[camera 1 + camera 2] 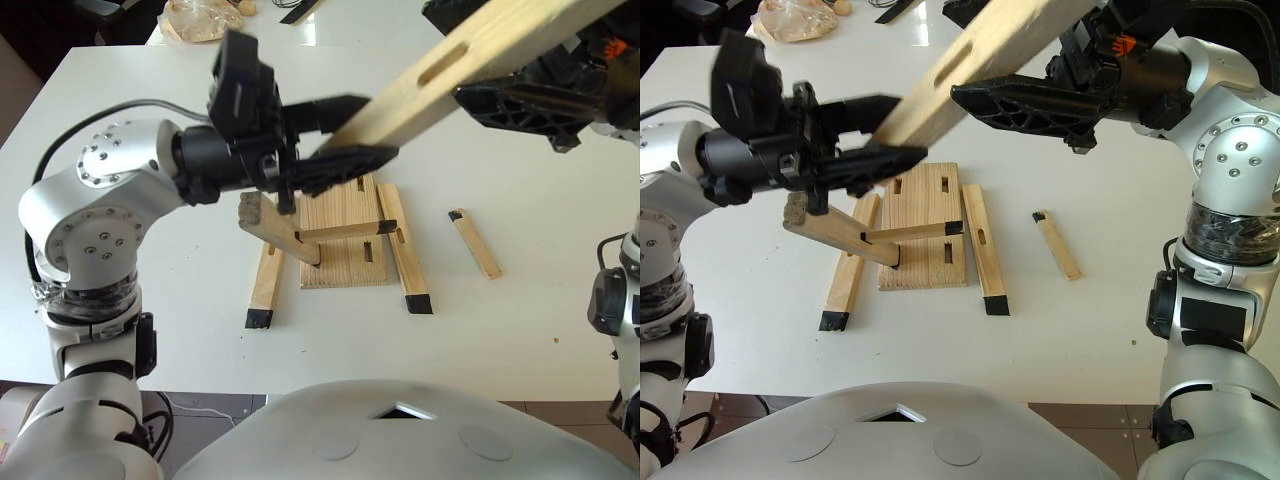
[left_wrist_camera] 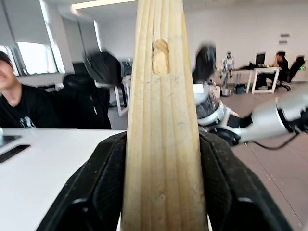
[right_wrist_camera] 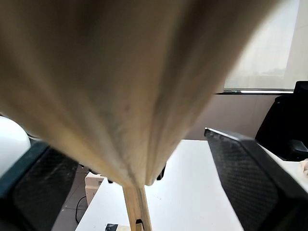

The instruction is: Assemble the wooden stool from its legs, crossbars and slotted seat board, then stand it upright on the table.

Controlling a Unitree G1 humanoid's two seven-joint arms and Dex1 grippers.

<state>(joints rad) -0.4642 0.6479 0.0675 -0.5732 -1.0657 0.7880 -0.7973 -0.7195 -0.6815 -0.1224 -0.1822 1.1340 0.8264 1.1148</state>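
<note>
While the long slotted leg (image 1: 470,55) hangs in the air, slanting from mid-frame up to the upper right corner of the head views, the left end effector (image 1: 380,127) is clenched on its lower end. The wrist view shows both black pads (image 2: 103,192) pressed flat to the wood, one each side. One oblong slot in this leg faces the head camera.

Right end effector (image 1: 958,52) sits farther up the same leg, upper right of frame, close against the wood. It is open and does not grip the leg.

Below, centre of frame, the seat board (image 1: 335,268) lies flat on the white bench (image 1: 560,250), slots showing. Over its near half a second leg (image 1: 275,228) stands tilted, its top end raised to the left, lower end down on the board. A crossbar (image 1: 340,232) runs from it to the right, black-tipped end toward the board's right edge.

Third leg (image 1: 265,290) flat on the bench, just beside the board's left edge, black tip toward the bottom of frame. Fourth leg (image 1: 405,262) flat along the board's right edge, black tip likewise low. A short loose bar (image 1: 475,243) lies well apart to the right, black tip at its upper end. A crumpled bag (image 1: 200,18) sits at the top edge, left of centre.
</note>
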